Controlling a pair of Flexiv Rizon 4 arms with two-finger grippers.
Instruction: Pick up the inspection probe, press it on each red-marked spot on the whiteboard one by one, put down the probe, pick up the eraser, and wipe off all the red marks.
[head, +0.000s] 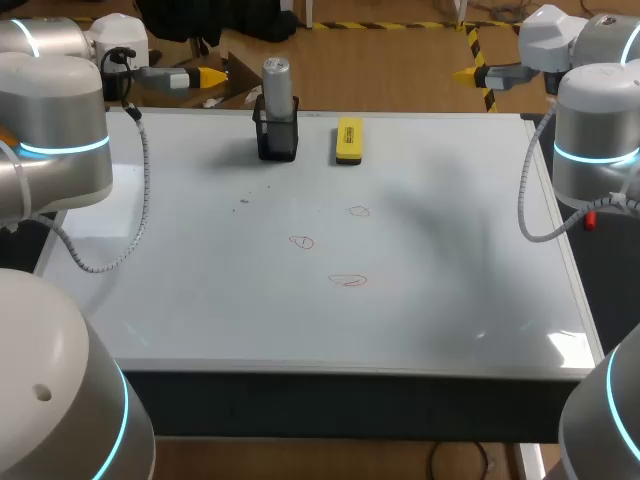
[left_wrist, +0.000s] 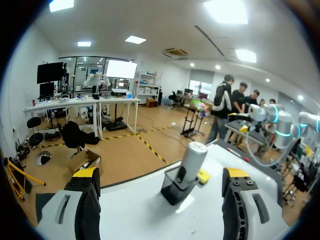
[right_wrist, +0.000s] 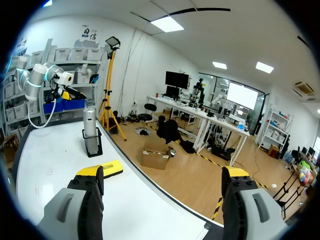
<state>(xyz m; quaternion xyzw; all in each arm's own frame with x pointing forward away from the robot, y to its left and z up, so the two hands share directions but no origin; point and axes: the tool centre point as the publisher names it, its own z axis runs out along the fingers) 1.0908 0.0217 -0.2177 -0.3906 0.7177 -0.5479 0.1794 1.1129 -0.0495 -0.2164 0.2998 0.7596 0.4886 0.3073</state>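
The grey cylindrical inspection probe (head: 277, 83) stands upright in a black holder (head: 277, 138) at the far side of the whiteboard (head: 200, 290). A yellow eraser (head: 349, 139) lies just right of it. Three red marks (head: 301, 241) sit near the board's middle. My left gripper (head: 212, 76) hangs open at the far left edge, clear of the probe. My right gripper (head: 466, 74) hangs open past the far right corner. From the left wrist the probe (left_wrist: 191, 161) stands ahead between the open fingers, the eraser (left_wrist: 203, 176) behind it. From the right wrist the probe (right_wrist: 89, 121) and eraser (right_wrist: 106, 169) lie ahead.
The whiteboard covers most of the tabletop, its near edge (head: 340, 370) running along the front. A few faint dark specks (head: 243, 201) mark the board left of the red marks. Grey cables (head: 130, 230) hang from both arms over the board's sides.
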